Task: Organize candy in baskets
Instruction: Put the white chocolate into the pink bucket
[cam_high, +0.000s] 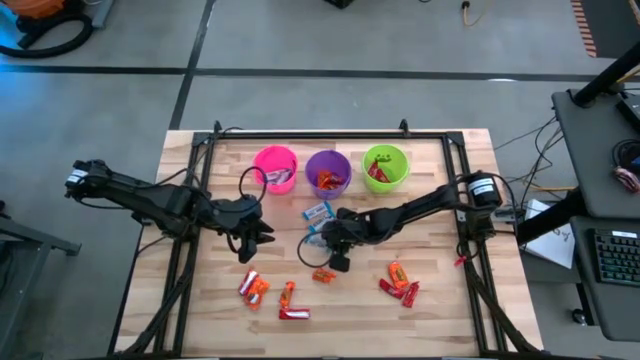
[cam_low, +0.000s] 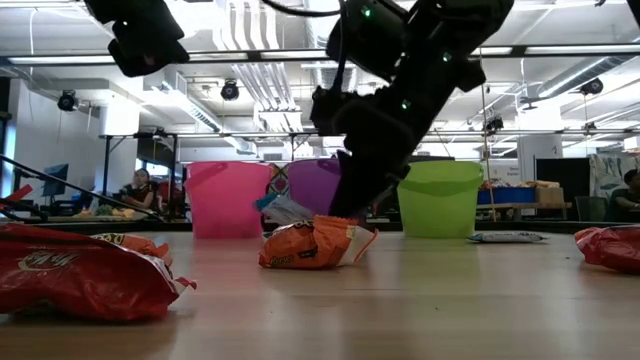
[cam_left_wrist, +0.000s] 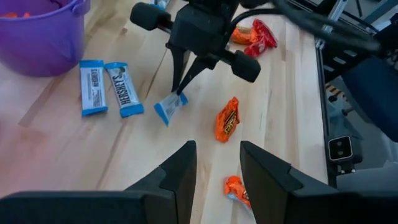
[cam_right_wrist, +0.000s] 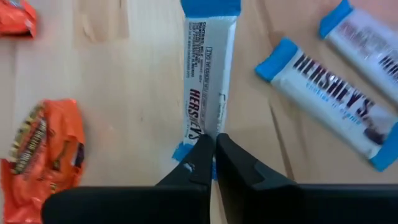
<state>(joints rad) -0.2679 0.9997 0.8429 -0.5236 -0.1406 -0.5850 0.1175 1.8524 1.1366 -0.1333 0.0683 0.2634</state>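
Blue-and-white candy bar (cam_right_wrist: 208, 81) lies on the bench (cam_high: 440, 310) near its middle, in front of the purple basket (cam_high: 328, 170). In the right wrist view its long axis runs straight away from the right gripper (cam_right_wrist: 214, 152), one blue end toward the jaws and the other far from them. In the left wrist view the bar is tilted, the free end raised.

Right gripper: jaws closed tight on the near end of this bar, fingertips pinching the wrapper edge.

Two more blue-and-white bars (cam_left_wrist: 106, 87) lie side by side just beside the held one, closer to the purple basket. An orange candy (cam_left_wrist: 227, 119) lies flat near the held bar, on its other side.

Left gripper (cam_left_wrist: 217, 165) hovers above the bench, jaws partly open, holding nothing.

Pink basket (cam_high: 275, 166) and green basket (cam_high: 386, 166) flank the purple one in a row along the far side.
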